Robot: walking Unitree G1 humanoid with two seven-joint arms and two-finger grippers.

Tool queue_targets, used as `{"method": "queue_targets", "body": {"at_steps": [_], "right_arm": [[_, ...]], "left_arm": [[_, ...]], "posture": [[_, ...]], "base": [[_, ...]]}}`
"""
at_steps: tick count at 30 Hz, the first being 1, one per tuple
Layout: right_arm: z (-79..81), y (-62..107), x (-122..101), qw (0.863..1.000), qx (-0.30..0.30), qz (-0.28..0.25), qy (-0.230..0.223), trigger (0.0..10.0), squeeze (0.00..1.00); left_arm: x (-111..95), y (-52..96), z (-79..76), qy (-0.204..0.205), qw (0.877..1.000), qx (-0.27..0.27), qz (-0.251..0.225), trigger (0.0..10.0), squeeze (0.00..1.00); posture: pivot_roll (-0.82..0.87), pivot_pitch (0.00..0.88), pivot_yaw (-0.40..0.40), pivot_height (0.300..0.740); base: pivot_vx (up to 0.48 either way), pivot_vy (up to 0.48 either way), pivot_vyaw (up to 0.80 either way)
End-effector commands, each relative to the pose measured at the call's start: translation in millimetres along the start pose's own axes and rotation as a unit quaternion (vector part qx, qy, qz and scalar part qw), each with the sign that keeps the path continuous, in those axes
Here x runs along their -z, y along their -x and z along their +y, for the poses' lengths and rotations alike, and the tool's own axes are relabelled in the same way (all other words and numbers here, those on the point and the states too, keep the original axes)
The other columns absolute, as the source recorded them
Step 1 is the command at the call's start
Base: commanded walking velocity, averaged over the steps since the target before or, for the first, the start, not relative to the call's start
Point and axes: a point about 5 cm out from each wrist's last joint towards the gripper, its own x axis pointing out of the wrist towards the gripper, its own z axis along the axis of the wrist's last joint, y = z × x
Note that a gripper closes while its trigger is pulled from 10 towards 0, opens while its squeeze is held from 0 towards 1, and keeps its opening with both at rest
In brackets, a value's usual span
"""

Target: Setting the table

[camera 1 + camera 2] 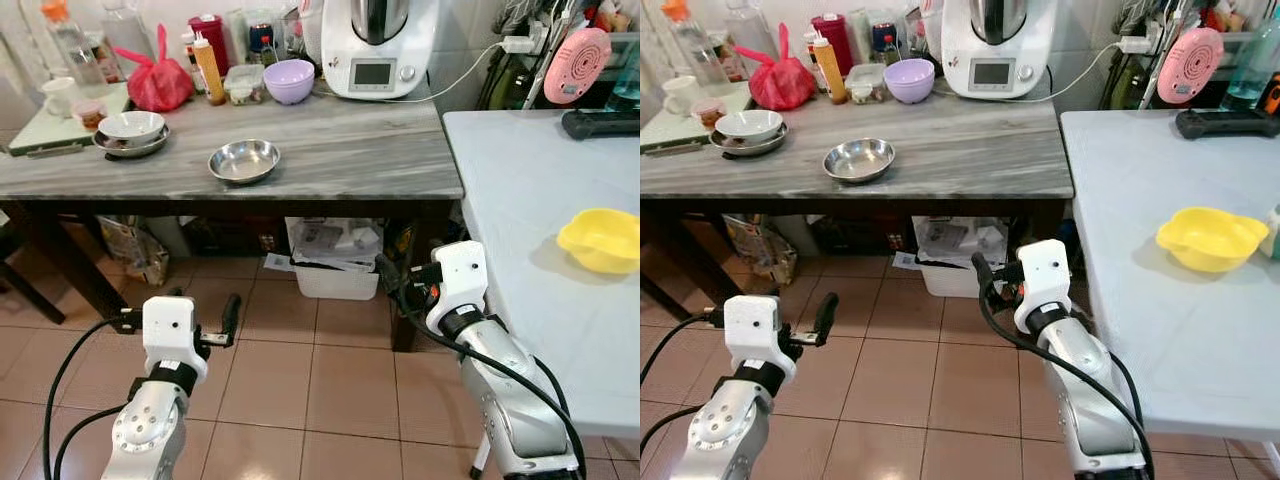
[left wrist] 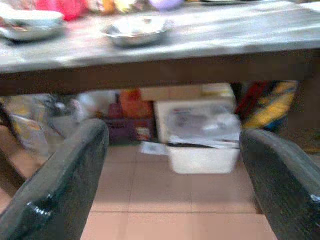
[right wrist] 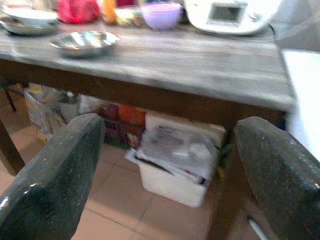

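In the left eye view, your round shallow stainless-steel bowl (image 1: 244, 160) sits just left of centre in the upper half of the frame, alone on the grey wood-grain table (image 1: 380, 150), with a white ceramic bowl stacked on a metal plate (image 1: 131, 132) at upper left and a lilac plastic bowl (image 1: 290, 80) behind it. The left gripper (image 1: 180, 318) hangs low at lower left over the floor tiles, and the right gripper (image 1: 395, 277) hangs at lower centre-right, both empty. In the right eye view, a yellow plastic bowl (image 1: 1211, 238) already rests at right of frame on the pale blue table (image 1: 1160, 320). In the left wrist view, you see both black fingers (image 2: 55, 190) spread wide with nothing between them, and the steel bowl at the top, above the table edge. In the right wrist view, the fingers stand equally wide apart, with the steel bowl at upper left. Expect that bowl to be light, rigid and slick, likely to slide or spin under a poor pinch, so take it across the thin rim, one finger inside and one outside.
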Motion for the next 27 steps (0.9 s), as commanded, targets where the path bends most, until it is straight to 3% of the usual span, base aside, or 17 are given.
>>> {"method": "queue_targets", "body": {"at_steps": [1,10,18,27], "right_arm": [[-1.6,-1.0,-6.4,1.0,0.001,-0.011,0.003,10.0,0.0],[-2.6,-0.2,-9.0,1.0,0.002,-0.016,0.007,10.0,0.0],[-1.1,5.8,-26.6,0.998,0.004,-0.064,0.022,10.0,0.0],[-15.1,23.2,-21.5,0.997,0.04,-0.06,0.035,10.0,0.0]], "left_arm": [[-2.9,-0.7,-1.4,-0.006,1.0,0.006,-0.004,10.0,0.0],[-2.9,-1.0,-2.4,-0.004,1.0,0.009,-0.006,10.0,0.0],[-11.0,-2.7,-3.9,-0.004,1.0,0.015,-0.018,10.0,0.0],[-6.5,6.2,3.4,-0.01,1.0,0.016,-0.007,10.0,0.0]], "posture": [[-0.08,0.049,0.089,0.74],[-0.09,0.051,0.089,0.74],[-0.09,0.053,0.094,0.74],[-0.11,0.058,0.115,0.74]], "base": [[0.0,-0.337,0.0],[0.0,-0.332,0.0],[0.0,-0.33,0.0],[0.0,-0.324,0.0]]}}
